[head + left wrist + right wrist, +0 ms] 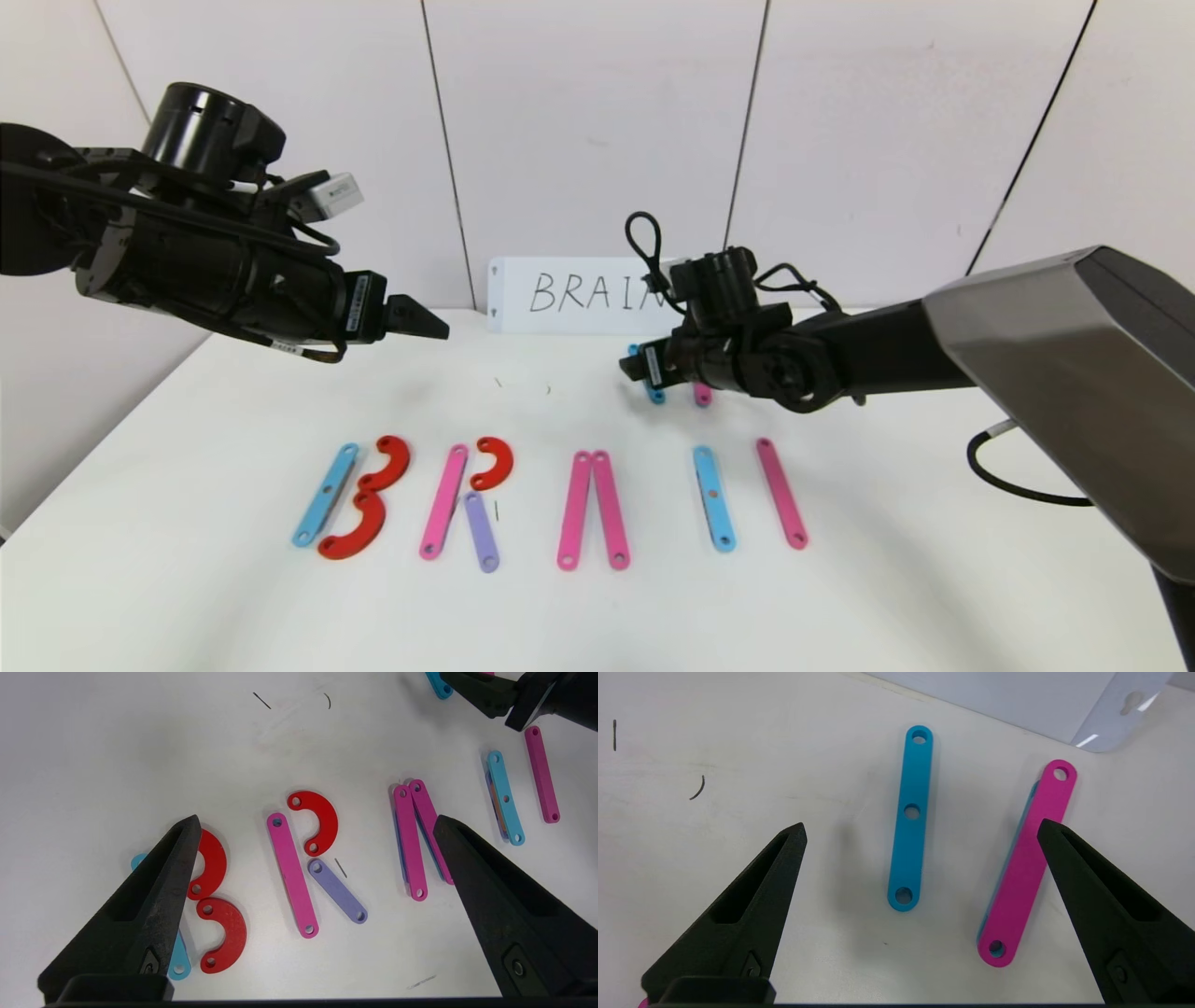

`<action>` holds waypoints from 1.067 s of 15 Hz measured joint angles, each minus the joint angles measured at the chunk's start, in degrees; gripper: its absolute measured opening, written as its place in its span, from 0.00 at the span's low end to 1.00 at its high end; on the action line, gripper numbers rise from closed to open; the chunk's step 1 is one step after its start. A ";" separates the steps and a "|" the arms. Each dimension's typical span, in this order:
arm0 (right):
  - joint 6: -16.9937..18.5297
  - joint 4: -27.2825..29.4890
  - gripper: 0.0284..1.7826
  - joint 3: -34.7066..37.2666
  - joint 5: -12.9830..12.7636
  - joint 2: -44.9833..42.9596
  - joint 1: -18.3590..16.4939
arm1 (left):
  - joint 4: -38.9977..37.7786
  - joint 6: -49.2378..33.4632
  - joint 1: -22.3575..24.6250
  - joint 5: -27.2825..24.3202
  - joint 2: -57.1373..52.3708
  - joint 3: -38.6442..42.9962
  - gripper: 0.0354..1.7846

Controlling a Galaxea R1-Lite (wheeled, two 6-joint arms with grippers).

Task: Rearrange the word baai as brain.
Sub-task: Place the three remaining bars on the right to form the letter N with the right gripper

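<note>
The word (pixel 444 501) lies in a row near the table's front. From the left it holds a light-blue strip (pixel 325 495) with two red arcs (pixel 390 464), a pink strip with a red arc (pixel 322 821) and a purple strip (pixel 338 891), two pink strips (pixel 593 509) meeting at the top, then a light-blue strip (pixel 714 497) and a pink strip (pixel 782 492) standing apart. My left gripper (pixel 316 819) hangs open high above the left letters, holding nothing. Behind the row, my right gripper (pixel 920 824) is open and empty, low over a loose blue strip (pixel 908 849).
A white card (pixel 579 294) handwritten "BRAIN" leans on the back wall. Next to the loose blue strip lies a pink strip (pixel 1029 863) stacked on another blue one. Small pen marks (pixel 697 788) dot the white table (pixel 840 607).
</note>
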 joint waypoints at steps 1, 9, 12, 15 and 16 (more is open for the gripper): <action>-0.02 0.02 0.97 -0.83 0.50 1.07 0.00 | 0.00 0.00 0.00 0.00 0.00 0.00 0.97; -0.29 0.35 0.97 -5.84 1.38 6.58 -0.33 | 0.00 -0.02 -0.04 0.00 0.21 0.00 0.97; -0.30 0.40 0.97 -6.89 1.44 7.95 -0.44 | 0.00 -0.02 -0.04 0.02 0.22 0.00 0.97; -0.20 0.27 0.94 -7.08 1.57 8.63 -0.38 | 0.00 -0.02 -0.09 -0.01 0.27 0.02 0.97; -0.22 0.22 0.90 -7.08 1.60 8.83 -0.33 | 0.00 0.00 -0.09 0.02 0.24 0.06 0.97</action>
